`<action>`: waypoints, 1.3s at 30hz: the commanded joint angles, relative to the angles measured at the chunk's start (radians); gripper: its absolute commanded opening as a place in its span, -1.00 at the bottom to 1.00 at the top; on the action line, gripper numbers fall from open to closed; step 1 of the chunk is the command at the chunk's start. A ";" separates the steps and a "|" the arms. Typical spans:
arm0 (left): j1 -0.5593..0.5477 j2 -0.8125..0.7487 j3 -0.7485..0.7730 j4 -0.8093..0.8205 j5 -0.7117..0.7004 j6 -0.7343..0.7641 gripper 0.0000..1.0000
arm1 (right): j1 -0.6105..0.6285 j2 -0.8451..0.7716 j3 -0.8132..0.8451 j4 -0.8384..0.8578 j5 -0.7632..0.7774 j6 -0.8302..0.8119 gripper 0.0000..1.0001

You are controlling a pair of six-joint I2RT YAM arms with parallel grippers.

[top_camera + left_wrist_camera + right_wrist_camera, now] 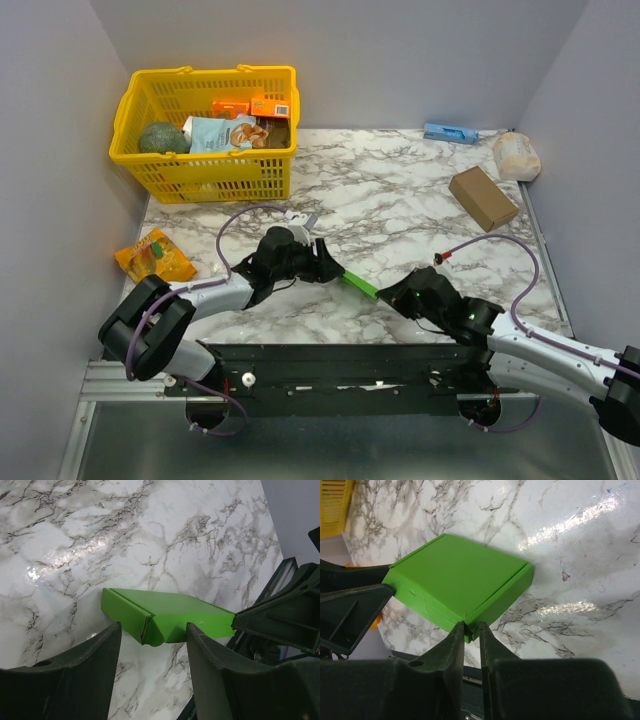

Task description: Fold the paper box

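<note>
Near the front middle of the worktop, the paper box lies between my two grippers, folded into a shallow, flat green shape. My right gripper is narrow, pinching one corner edge of the card. My left gripper stands wide, its fingers either side of the opposite end, the left one clear of the card. Whether the box touches the marble I cannot tell. Well behind it, at the far left, sits the yellow basket.
</note>
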 commanded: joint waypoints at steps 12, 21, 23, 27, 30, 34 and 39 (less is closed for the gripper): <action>0.014 0.151 -0.061 0.212 0.082 0.005 -0.13 | -0.010 0.056 -0.060 -0.276 0.064 0.004 -0.52; 0.015 0.217 -0.043 0.274 0.129 0.016 -0.24 | -0.019 0.071 -0.013 -0.296 0.085 -0.051 -0.52; 0.015 0.208 -0.037 0.261 0.129 0.029 -0.19 | -0.020 0.076 0.034 -0.310 0.125 -0.130 -0.48; 0.019 0.194 -0.019 0.238 0.137 0.063 0.01 | -0.022 0.074 0.095 -0.345 0.185 -0.245 -0.17; 0.019 0.176 -0.020 0.229 0.142 0.089 0.24 | -0.033 0.095 0.132 -0.318 0.177 -0.400 0.13; 0.019 0.125 -0.038 0.202 0.114 0.131 0.47 | -0.036 0.230 0.265 -0.292 0.116 -0.678 0.35; 0.020 -0.017 -0.003 -0.021 -0.045 0.218 0.71 | -0.037 0.313 0.368 -0.256 0.067 -0.781 0.45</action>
